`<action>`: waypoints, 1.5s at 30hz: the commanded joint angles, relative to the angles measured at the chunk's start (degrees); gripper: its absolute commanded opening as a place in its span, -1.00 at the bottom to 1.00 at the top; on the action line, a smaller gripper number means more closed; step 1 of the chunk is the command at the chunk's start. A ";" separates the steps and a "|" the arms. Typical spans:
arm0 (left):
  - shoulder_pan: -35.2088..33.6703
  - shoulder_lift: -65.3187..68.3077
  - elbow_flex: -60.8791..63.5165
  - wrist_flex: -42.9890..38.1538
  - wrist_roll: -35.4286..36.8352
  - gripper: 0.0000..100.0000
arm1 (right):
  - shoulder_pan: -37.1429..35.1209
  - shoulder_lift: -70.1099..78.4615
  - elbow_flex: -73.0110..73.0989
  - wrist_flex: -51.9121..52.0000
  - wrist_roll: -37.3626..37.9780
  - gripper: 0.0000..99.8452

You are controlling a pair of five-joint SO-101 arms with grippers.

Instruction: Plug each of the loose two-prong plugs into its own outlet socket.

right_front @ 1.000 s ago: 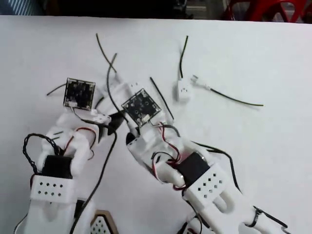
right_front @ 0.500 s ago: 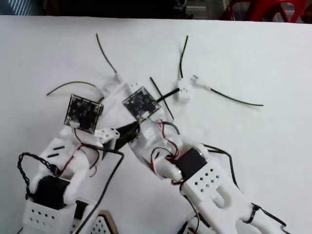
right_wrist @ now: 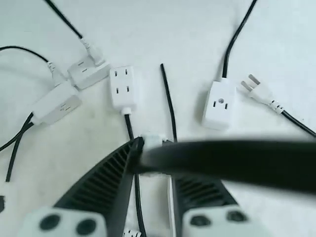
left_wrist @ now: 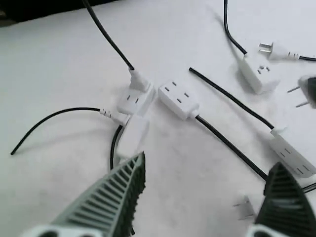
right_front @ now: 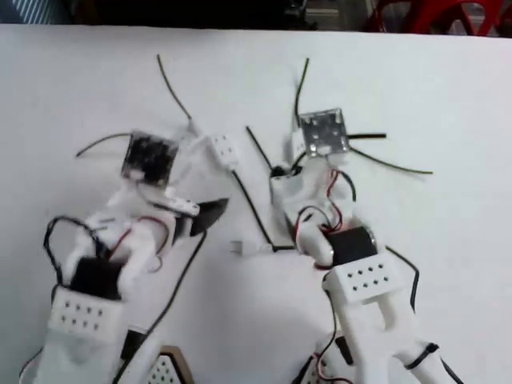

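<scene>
**Counter** (right_front: 464, 240): white surface carrying all parts.

**Sockets, left group.** A pair of short-cord sockets (left_wrist: 136, 96) lies at the left, the two bodies touching. Each has a white plug pushed into it. Just beside them lies the double socket (right_front: 222, 148), all four slots bare. Its black cord runs down to a loose white plug (right_front: 240, 248), which lies flat on the counter between the two arms.

**Left pincer** (left_wrist: 208, 163): open wide above the counter, gripping nothing. The loose white plug lies between its jaws, close to the dark one. The pair of short-cord sockets lies just past the tip of the ribbed jaw.

**Right pincer** (right_wrist: 154, 148): closed on a white plug (left_wrist: 308, 86), whose two prongs are free in the air.

**Sockets, right group.** The cube socket (right_wrist: 219, 103) lies on the counter just ahead of the right pincer, slots bare. Another white plug (right_wrist: 259, 89) lies just beside it, not inserted.
</scene>
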 commanded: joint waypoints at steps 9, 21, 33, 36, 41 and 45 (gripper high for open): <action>-0.13 50.42 -32.00 -2.37 12.57 -0.24 | 4.00 0.04 5.19 -10.68 -0.79 -0.97; -0.13 83.21 -56.88 -1.93 17.32 -0.24 | 4.09 -0.04 5.80 -10.77 -0.62 -0.97; -0.57 98.33 -70.86 -1.93 17.23 -0.28 | 4.09 -0.04 5.98 -10.68 -0.53 -0.97; -0.57 99.30 -71.82 -1.93 16.79 -0.45 | 4.09 -0.04 5.98 -10.68 -0.53 -0.97; -0.57 99.30 -71.47 -1.93 9.32 -0.72 | 4.09 -0.04 6.07 -10.68 -0.53 -0.97; -0.66 99.21 -71.74 0.97 2.37 -0.74 | 4.09 -0.04 6.07 -10.68 -0.53 -0.97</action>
